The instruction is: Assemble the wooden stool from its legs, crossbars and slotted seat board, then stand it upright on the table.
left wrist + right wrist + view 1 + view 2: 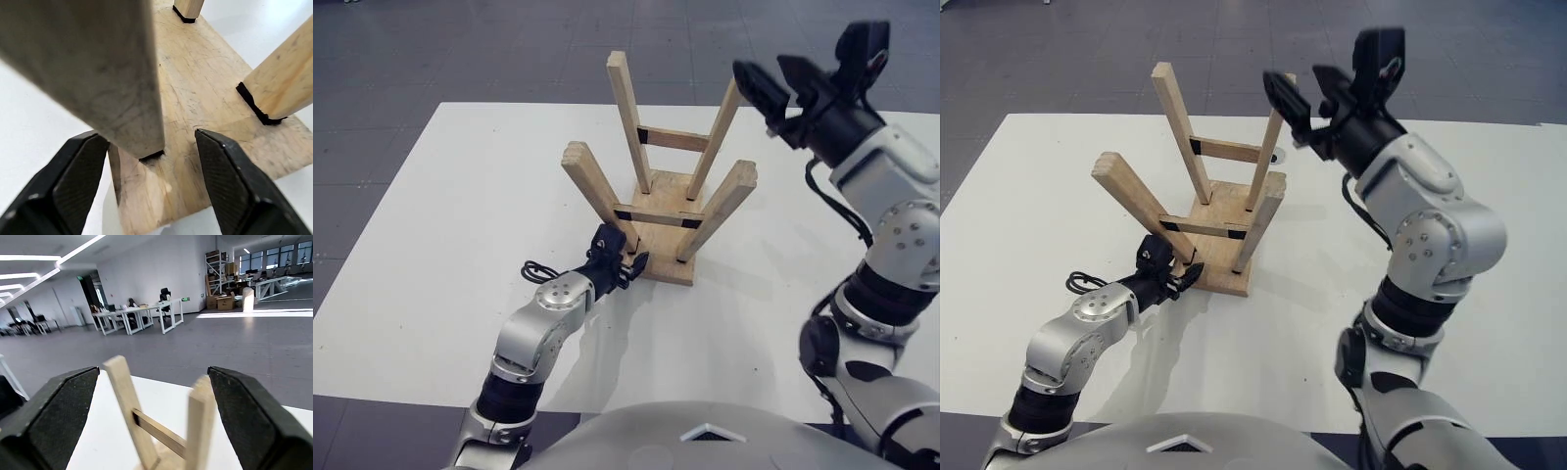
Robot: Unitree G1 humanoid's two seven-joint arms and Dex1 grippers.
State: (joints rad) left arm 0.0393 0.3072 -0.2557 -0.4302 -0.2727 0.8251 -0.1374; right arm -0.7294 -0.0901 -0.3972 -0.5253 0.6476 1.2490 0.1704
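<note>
The wooden stool stands upside down on the white table, its seat board down and its legs pointing up. Two crossbars join the legs. My left gripper is open at the board's near left corner. In the left wrist view its fingers straddle the foot of the near left leg where it enters the board. My right gripper hangs open in the air beside the top of the far right leg, holding nothing. The right wrist view looks across both far legs.
A loop of black cable lies on the table beside my left wrist. Bare white tabletop stretches to the left and in front of the stool. The table's far edge runs just behind the stool, with grey floor beyond.
</note>
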